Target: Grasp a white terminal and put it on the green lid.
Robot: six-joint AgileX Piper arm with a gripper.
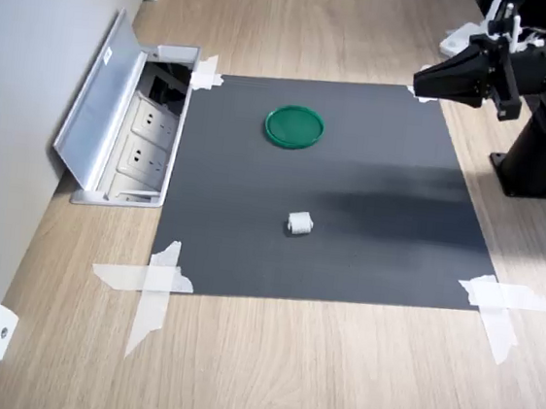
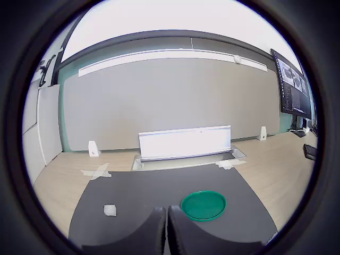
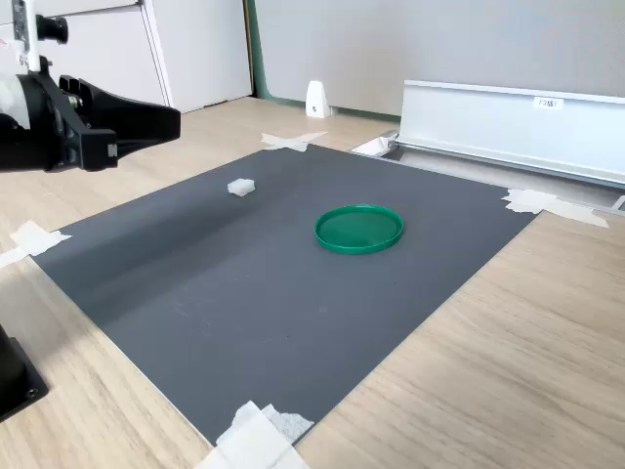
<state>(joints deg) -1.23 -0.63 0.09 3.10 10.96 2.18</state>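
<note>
The gripper (image 1: pixel 420 83) hangs high over the edge of the dark mat (image 1: pixel 368 234), at the first exterior view's upper right, with its fingers (image 2: pixel 154 234) pressed together and holding nothing. The white terminal (image 1: pixel 299 223) lies alone on the mat, well apart from the gripper and nearer the front edge in the first exterior view. The green lid (image 1: pixel 294 127) sits flat on the mat, farther back in that view, with clear mat between it and the terminal. In the wrist view the terminal (image 2: pixel 110 210) is off to one side of the fingers and the lid (image 2: pixel 203 205) to the other, so neither is lined up yet.

The step in hand looks to be the approach. To do it well, the fingers should spread before coming down, and the arm should swing until the terminal sits centred between them. The block is tiny and light, so a finger landing on it would likely push it away; a straight drop from above, nearly to the mat, seems safest. Closing gently should keep it from squirting out sideways. The taped corners (image 1: pixel 152 285) and the open socket box (image 1: pixel 130 126) on the wooden surface (image 1: pixel 314 375) are well clear of the path
</note>
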